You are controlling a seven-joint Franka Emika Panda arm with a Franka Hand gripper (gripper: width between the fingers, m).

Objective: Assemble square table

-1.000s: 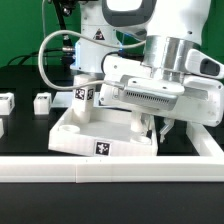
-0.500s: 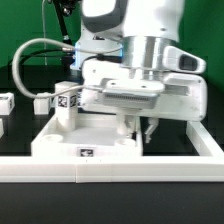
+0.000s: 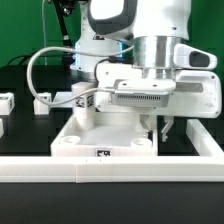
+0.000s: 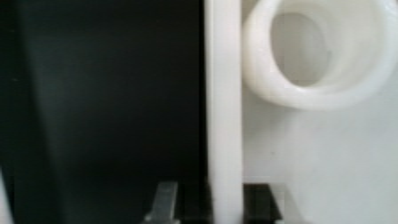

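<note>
Nearest the cam in the exterior view lay the border rail (image 3: 110,172). Just behind it the square table (image 3: 100,135) sat flat on the black worktop (image 3: 20,140), its edge tag (image 3: 103,153) facing us. The gripper (image 3: 156,130) stood somewhat tilted on the slab's side rim at the exterior view's right.

The wrist view settled the grip: fingers (image 4: 166,200) pressed in on the thin rim wall (image 4: 221,100), one each side, pinching it. A corner socket (image 4: 320,55) sat just beside that wall.

So the slab lay directly under the pincer, w/ most of its body toward the exterior view's left. The gripped rim's long axis ran near-to-far, across the jaws' closing line. We judged any coming push or turn would hinge on that.

Farther back, one leg (image 3: 82,100) stood upright at the slab's far corner. Three loose legs (image 3: 42,101) lay apart at the exterior view's left.

Vs. half a sec earlier, slab + leg had shifted back toward the exterior view's right.
</note>
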